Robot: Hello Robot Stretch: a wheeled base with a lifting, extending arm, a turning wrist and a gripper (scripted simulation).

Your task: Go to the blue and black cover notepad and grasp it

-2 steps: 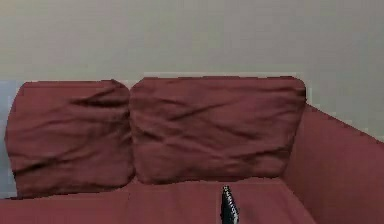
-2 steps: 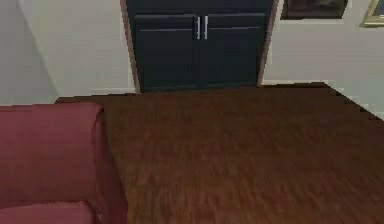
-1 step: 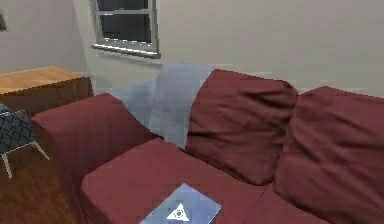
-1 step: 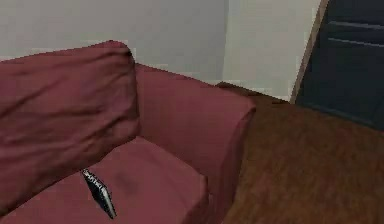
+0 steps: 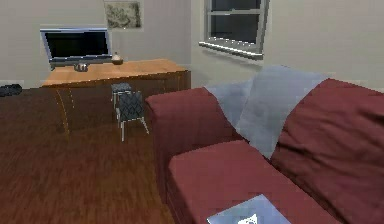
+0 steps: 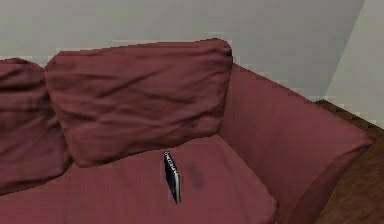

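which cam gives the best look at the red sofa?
Arm side view: the sofa faces the camera, with back cushions, seat and one armrest, and a thin dark thing on the seat. The forward view shows the sofa lengthwise, cut by the bottom and right edges, a grey blanket over its back.

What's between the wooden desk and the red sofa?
A small chair stands between the desk and the sofa, seen in the forward view.

No legible text, number or sign anywhere, framed picture [image 5: 122, 13] on the wall at eleven o'clock too small to read, dark screen [image 5: 75, 45] at ten o'clock blank, thin dark pad [image 6: 173, 176] on the red sofa [image 6: 260, 120] showing nothing readable
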